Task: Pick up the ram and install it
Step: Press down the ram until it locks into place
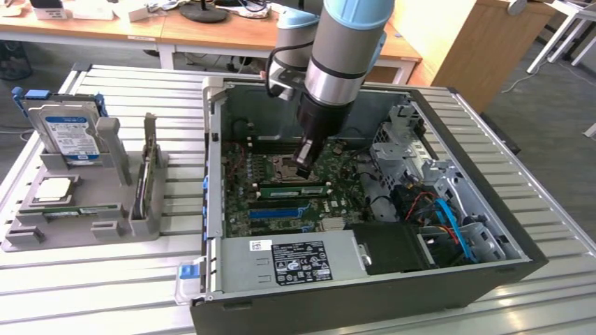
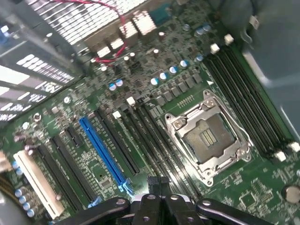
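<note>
The pincer point(image 1: 305, 167), pressed together, is down inside the open computer case point(image 1: 484, 209) over the memory slots point(image 2: 154, 140) beside the CPU socket point(image 2: 208, 138), where the ram point(image 1: 293, 189) lies, so I'd press squarely and evenly.

Ram point(image 1: 293, 188): long thin green stick with white stickers along its face. It stands on its long edge in a slot on the motherboard point(image 1: 244, 209), lying crosswise just in front of the empty processor socket point(image 1: 284, 167), inside the open computer case point(image 1: 212, 139). Can't tell if it's fully seated.
</note>
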